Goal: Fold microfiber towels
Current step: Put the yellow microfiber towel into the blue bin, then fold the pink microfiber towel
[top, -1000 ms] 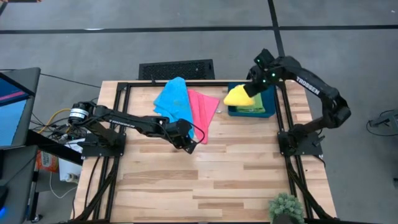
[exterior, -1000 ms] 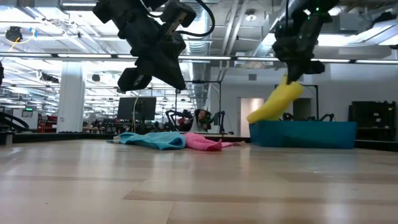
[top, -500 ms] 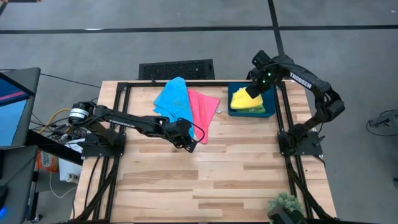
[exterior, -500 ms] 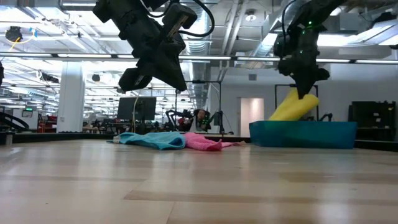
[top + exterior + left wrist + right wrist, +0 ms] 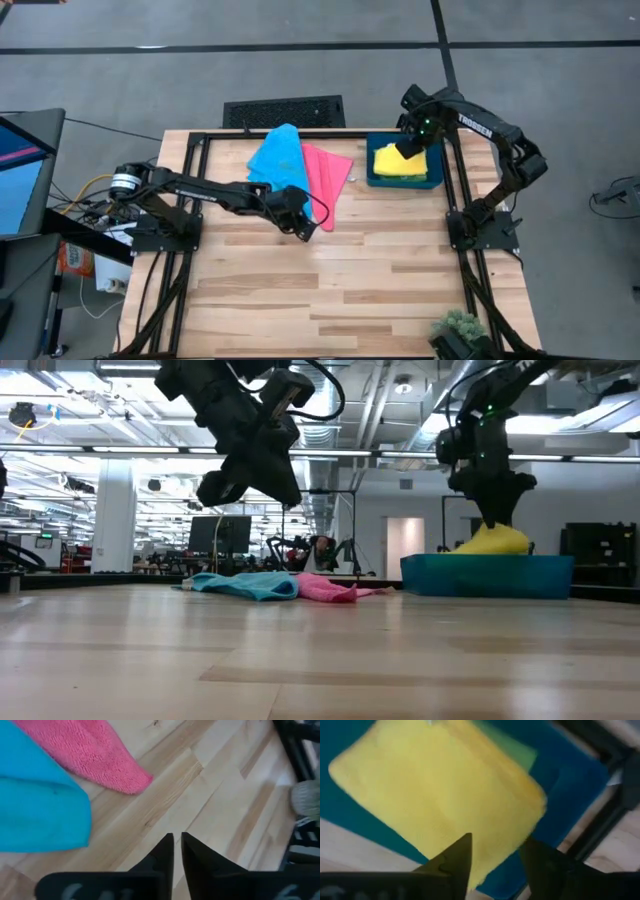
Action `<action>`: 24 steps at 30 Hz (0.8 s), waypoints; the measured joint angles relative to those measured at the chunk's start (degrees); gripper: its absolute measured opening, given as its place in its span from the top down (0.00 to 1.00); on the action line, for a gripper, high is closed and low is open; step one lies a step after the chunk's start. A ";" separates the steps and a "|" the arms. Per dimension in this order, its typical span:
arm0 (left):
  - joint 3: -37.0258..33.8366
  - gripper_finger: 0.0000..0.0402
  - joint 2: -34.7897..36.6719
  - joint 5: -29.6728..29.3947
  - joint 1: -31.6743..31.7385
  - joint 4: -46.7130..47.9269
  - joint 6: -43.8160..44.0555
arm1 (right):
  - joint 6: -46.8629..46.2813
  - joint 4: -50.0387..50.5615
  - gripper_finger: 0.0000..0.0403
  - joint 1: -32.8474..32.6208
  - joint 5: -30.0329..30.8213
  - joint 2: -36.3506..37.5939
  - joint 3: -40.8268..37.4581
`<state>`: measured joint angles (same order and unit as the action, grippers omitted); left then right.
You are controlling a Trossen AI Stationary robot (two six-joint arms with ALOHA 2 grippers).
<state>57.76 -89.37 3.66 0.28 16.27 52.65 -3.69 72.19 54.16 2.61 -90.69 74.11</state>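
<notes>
Overhead, right gripper [image 5: 408, 150] hangs above the yellow towel [image 5: 397, 162] in the blue tray [image 5: 436, 172], fingers parted, empty; left gripper [image 5: 176, 851] hovers nearly closed, empty.

floor: grey concrete [image 5: 300, 60] w/ dark seam lines | vent: black floor grille [image 5: 283, 110] at 12 o'clock edge of wood table [image 5: 340, 290] | monitor [image 5: 20, 170] at 9 o'clock | plant [image 5: 460, 335] at 5 o'clock | bkgd: open lab, ceiling strip lights [image 5: 90, 450], white pillar [image 5: 113, 515], doorway [image 5: 405, 535]
</notes>
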 joint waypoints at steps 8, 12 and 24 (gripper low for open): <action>0.02 0.76 6.21 9.27 8.39 0.14 -4.86 | -0.93 -1.28 0.44 2.22 4.12 5.74 5.27; 0.02 0.73 10.39 12.20 9.91 0.07 -11.20 | -0.86 -6.99 0.44 0.25 -11.11 10.49 5.31; 0.07 0.73 20.72 7.61 9.96 4.23 -16.25 | -13.03 -44.98 0.45 -37.54 -2.11 15.48 -15.33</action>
<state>57.82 -68.65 11.27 10.24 20.50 36.40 -16.73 27.21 16.62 0.51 -75.21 58.78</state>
